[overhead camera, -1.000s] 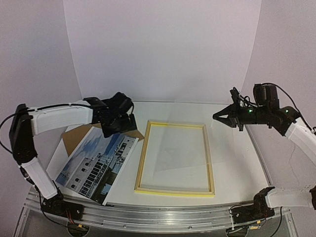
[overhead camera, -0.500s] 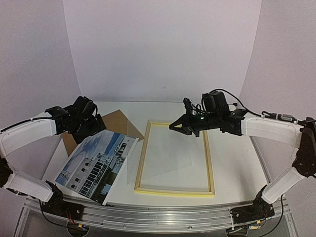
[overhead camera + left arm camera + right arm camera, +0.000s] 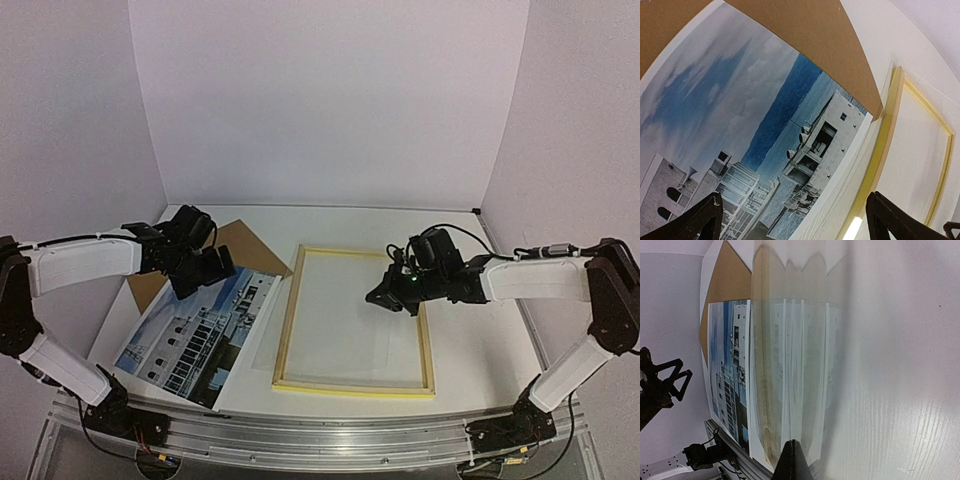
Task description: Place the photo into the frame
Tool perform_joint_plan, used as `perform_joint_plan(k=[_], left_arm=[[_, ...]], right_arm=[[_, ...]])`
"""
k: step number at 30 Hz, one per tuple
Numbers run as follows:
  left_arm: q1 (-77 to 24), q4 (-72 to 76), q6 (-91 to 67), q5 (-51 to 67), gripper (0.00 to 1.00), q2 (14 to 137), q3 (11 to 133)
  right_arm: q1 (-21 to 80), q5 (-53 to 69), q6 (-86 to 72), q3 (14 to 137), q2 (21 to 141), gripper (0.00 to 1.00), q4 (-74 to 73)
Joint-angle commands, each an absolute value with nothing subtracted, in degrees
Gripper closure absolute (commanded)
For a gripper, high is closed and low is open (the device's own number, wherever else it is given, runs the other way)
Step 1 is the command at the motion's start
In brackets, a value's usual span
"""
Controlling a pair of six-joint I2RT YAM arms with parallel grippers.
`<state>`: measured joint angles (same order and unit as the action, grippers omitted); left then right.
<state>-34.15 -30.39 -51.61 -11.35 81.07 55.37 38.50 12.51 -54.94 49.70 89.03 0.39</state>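
The photo (image 3: 195, 335), a white building under blue sky, lies flat at the left, partly on the brown backing board (image 3: 240, 245). The yellow frame (image 3: 282, 335) lies in the middle, just right of the photo. My left gripper (image 3: 205, 275) hovers open over the photo's far end; in the left wrist view (image 3: 790, 220) the photo (image 3: 765, 125) fills the space between the wide-apart fingers, with the frame (image 3: 890, 125) at the right. My right gripper (image 3: 377, 299) is held above the frame, shut (image 3: 792, 452) on the edge of the clear sheet (image 3: 800, 365), which bows up in front of it.
The backing board (image 3: 805, 35) sticks out behind the photo toward the back wall. White walls stand close at the left, back and right. The metal rail (image 3: 320, 440) with both arm bases runs along the table's near edge.
My right arm swung in from the far right and came down to a height still above the frame, with its fingers now shut. My left gripper pulled back left, then came over the photo's far end.
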Motion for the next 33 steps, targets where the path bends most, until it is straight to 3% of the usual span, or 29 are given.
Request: perform_joint_plan(k=[1,10,20,33], left_arm=[[-33.9,-25.3,-48.1,-5.4,0.0,84.2,57.9],[-34.0,-23.9,-46.8,-0.8,0.0,90.4,59.5],[-34.0,-20.1,-45.3,5.9,0.0,95.2,60.7],[-34.0,-19.2,-43.8,9.0,0.0,98.3,62.5]], right_arm=[[35.8,13.3,-55.7,47.2,87.3,1.0,0.6],[30.5,19.4,-53.3,41.6,84.9,1.0,0.2],[30.4,27.6,-43.8,46.2,90.9,1.0,1.8],[26.8,30.5,-43.6,47.5,92.7,1.0,0.6]])
